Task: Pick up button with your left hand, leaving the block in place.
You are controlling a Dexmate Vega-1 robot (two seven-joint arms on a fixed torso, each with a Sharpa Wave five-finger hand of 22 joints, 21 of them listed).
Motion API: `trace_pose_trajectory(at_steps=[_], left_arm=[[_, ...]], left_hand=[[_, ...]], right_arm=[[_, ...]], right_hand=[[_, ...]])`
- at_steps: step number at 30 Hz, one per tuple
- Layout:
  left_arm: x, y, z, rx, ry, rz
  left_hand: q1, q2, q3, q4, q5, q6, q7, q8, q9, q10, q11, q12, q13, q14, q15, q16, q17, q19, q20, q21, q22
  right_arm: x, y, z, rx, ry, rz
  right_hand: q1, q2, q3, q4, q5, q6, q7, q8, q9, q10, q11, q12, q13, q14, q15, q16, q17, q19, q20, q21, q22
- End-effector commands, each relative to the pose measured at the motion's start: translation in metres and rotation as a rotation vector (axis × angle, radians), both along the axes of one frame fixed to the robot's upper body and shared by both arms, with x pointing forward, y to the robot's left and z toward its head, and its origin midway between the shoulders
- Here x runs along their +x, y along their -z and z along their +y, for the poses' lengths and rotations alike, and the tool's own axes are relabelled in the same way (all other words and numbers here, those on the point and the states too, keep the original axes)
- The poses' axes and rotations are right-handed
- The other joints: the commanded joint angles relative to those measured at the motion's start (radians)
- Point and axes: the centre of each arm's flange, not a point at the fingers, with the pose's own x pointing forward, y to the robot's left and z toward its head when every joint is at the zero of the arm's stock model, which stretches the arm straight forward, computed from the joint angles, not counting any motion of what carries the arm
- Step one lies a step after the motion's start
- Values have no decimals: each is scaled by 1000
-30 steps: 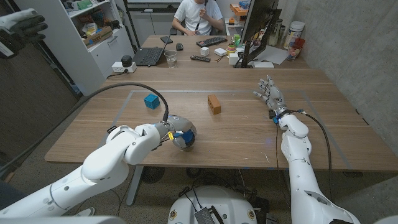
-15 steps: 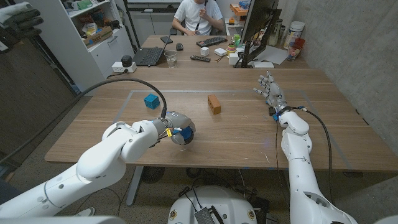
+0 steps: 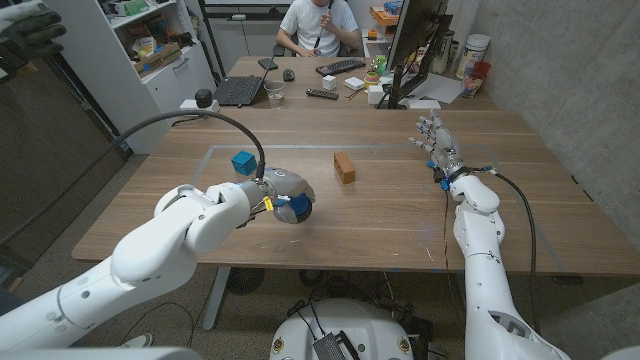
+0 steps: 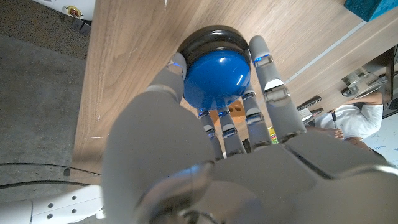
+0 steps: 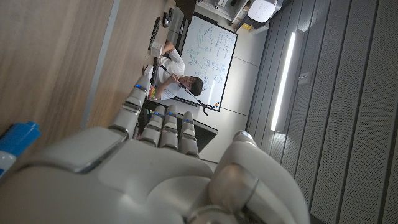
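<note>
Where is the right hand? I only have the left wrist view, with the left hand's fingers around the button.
Observer: In the head view the right hand is over the table's right side, fingers spread, holding nothing.
Operator: Is the wooden block close to the button?
Observer: No. The wooden block lies apart from the button, farther from the robot and to its right, with nothing touching it.
Operator: What is the teal corner at my frame's edge?
Observer: A blue cube. The head view shows it whole, on the table beyond the left hand and apart from it.
</note>
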Motion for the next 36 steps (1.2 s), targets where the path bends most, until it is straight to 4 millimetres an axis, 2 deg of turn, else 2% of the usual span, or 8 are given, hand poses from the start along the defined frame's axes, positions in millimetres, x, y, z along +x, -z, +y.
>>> trace_pose_trajectory(at_steps=[1, 6, 7, 8, 15, 36], left_arm=[[-20, -25, -4, -8, 17, -60], [-26, -35, -4, -24, 21, -78], [-27, -36, -4, -28, 24, -84], [-28, -37, -4, -24, 21, -86], [-36, -47, -2, -44, 17, -108], [-35, -45, -3, -42, 8, -91]], left_hand=[[142, 152, 0, 5, 6, 1, 7, -2, 4, 2, -3, 5, 6, 44, -36, 0, 5, -3, -1, -6, 1], [141, 152, 0, 4, 6, 2, 6, -3, 4, 4, 3, 5, 7, 46, -37, -1, 4, -5, -1, -7, 1], [141, 153, 0, 5, 7, 3, 6, -3, 5, 6, -4, 5, 8, 47, -37, -2, 4, -5, 0, -8, 1], [140, 153, -1, 5, 7, 2, 6, -4, 5, 8, 2, 6, 9, 47, -37, -2, 4, -6, -1, -8, 1], [139, 154, -1, 4, 7, 4, 8, -5, 5, 5, -4, 3, 12, 50, -38, -3, 3, -11, -1, -11, 1], [135, 158, -1, 4, 8, 6, 7, -8, 6, 7, -1, 0, 18, 53, -39, -7, 3, -30, -2, -18, 1]], right_arm=[[-2, -1, 2, -4, -1, 3], [-2, 0, 2, -6, 2, 8], [-1, 0, 2, -8, 0, 9], [-1, 0, 2, -9, 2, 9], [0, 1, 1, -11, 2, 13], [3, 3, -1, -9, -1, 23]], right_hand=[[-5, 1, -1, -4, 7, 5, 4, 3, 2, 2, 3, 4, 4, 1, -3, 0, 3, 4, -5, -3, 6], [-5, 1, -1, -4, 7, 4, 4, 3, 2, 2, 2, 4, 4, 2, -3, 0, 3, 4, -4, -2, 6], [-5, 1, -1, -4, 7, 4, 3, 3, 2, 2, 2, 3, 4, 2, -3, 0, 3, 4, -4, -3, 6], [-5, 1, -1, -4, 7, 4, 3, 3, 2, 2, 2, 4, 4, 2, -3, 0, 3, 4, -4, -3, 6], [-5, 2, -1, -4, 6, 4, 4, 2, 2, 3, 3, 4, 4, 2, -3, -1, 3, 4, -3, -3, 6], [-5, 3, -1, -4, 6, 3, 3, 2, 2, 3, 4, 4, 4, 4, -3, 0, 3, 4, -4, -3, 6]])
